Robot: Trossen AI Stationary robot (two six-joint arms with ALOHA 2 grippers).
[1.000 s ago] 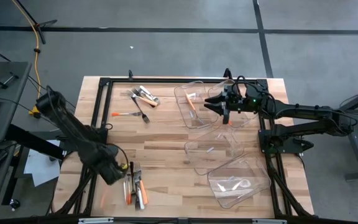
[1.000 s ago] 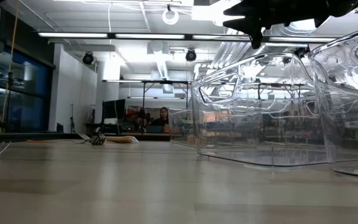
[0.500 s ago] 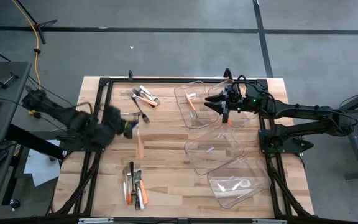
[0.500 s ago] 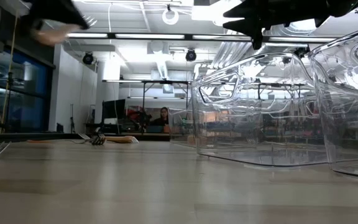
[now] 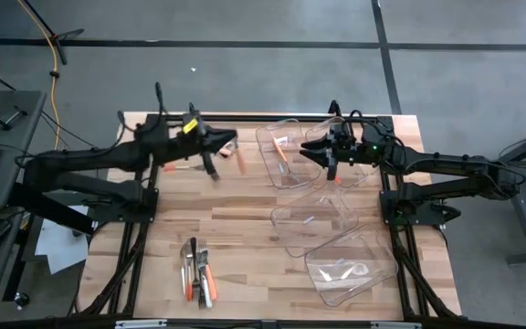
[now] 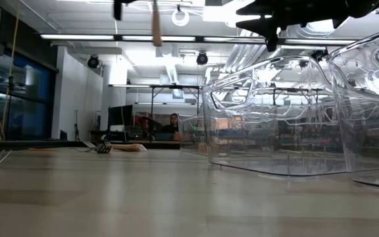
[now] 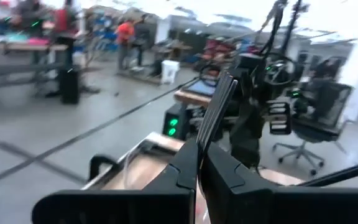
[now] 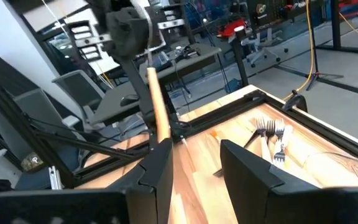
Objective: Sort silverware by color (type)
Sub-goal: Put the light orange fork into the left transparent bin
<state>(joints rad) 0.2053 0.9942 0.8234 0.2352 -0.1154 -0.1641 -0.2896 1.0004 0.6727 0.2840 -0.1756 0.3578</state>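
We find the left gripper (image 5: 229,144) raised over the table's (image 5: 245,219) far edge, holding a utensil (image 5: 241,162) that hangs just left of the far bin (image 5: 286,151). A cluster of forks (image 5: 210,142) lies beneath it near the far-left corner. The right gripper (image 5: 310,151) hangs above the far bin, with a second bin (image 5: 350,155) beside it. Two more bins sit nearer: one (image 5: 313,219) mid-right, another (image 5: 352,268) at the near-right corner. A second cutlery pile (image 5: 198,272) lies at the near edge, left of centre, well apart from the bins.
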